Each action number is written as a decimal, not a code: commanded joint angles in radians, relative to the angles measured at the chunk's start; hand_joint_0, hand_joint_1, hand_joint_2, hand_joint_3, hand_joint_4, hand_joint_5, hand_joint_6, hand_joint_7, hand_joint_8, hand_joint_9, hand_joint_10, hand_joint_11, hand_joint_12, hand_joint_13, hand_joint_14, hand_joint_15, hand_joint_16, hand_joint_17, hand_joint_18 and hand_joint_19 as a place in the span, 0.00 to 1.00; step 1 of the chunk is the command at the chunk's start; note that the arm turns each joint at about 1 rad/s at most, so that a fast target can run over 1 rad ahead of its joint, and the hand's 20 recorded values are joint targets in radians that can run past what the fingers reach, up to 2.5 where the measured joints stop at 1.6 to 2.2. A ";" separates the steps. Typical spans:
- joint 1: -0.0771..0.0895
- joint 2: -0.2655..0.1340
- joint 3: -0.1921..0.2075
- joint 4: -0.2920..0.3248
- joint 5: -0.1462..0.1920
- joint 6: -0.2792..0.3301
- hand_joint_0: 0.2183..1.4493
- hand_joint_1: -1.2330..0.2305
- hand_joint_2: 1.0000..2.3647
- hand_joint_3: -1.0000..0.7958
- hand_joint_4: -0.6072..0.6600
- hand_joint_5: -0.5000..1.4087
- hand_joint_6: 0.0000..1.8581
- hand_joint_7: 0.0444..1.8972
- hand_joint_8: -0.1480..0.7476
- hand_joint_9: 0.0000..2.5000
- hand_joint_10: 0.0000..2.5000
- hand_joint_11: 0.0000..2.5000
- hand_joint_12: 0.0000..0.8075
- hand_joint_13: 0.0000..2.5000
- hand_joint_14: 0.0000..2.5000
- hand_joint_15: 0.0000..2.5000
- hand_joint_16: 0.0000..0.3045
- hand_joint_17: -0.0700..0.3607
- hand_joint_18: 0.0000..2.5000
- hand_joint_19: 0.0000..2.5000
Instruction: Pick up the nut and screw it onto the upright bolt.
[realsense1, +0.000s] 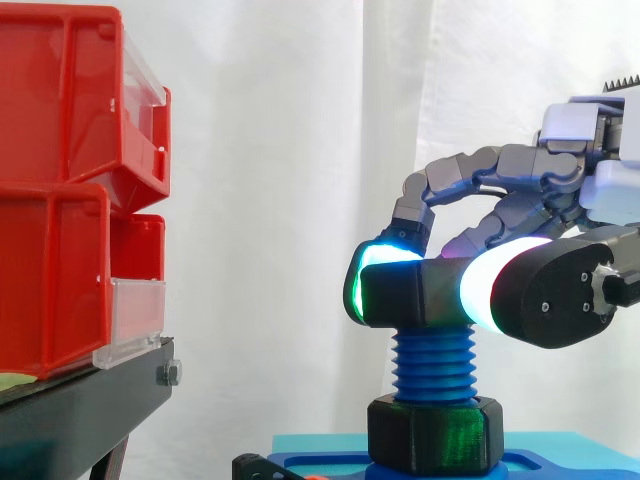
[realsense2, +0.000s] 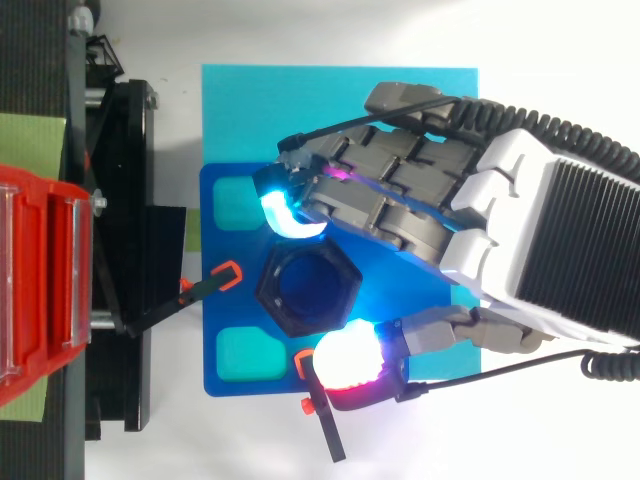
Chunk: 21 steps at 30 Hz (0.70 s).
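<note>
One black hexagonal nut sits at the very top of the upright blue threaded bolt. From above, blue shows through its round hole. It looks about level in the side view, and a stretch of bare thread runs below it down to a second black hexagonal collar at the foot of the bolt.

The robot hand reaches in from the right of the side view and holds the nut in a pinch. A curled finger ends in a cyan-white glowing pad against one flat of the nut. The thumb's white-magenta pad presses the opposite side. In the side view the finger pad glows green-white at the nut's left upper corner, and the thumb pad lies against its right face. The other grey fingers arch above the nut.

The bolt stands on a dark blue base plate, which lies on a light blue board on the white surface. Two orange-and-black clamps grip the plate, one at its left edge and one at its lower edge in the top view.

Well apart to the left, stacked red plastic bins with clear front panels rest on a black stand. A white curtain hangs behind everything.
</note>
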 joint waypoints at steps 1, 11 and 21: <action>0.001 0.000 0.000 0.001 0.000 0.000 0.25 0.47 0.00 0.28 0.66 0.18 0.32 0.57 0.47 0.29 0.00 0.00 0.31 0.36 0.00 0.03 0.11 0.33 0.30 0.08; 0.000 0.000 -0.020 0.001 -0.002 0.001 0.25 0.47 0.00 0.28 0.66 0.18 0.32 0.58 0.47 0.29 0.00 0.00 0.31 0.36 0.00 0.03 0.11 0.33 0.30 0.08; -0.005 0.000 -0.020 -0.001 -0.009 0.000 0.25 0.47 0.00 0.28 0.66 0.18 0.32 0.58 0.47 0.29 0.00 0.00 0.31 0.37 0.00 0.03 0.11 0.33 0.31 0.08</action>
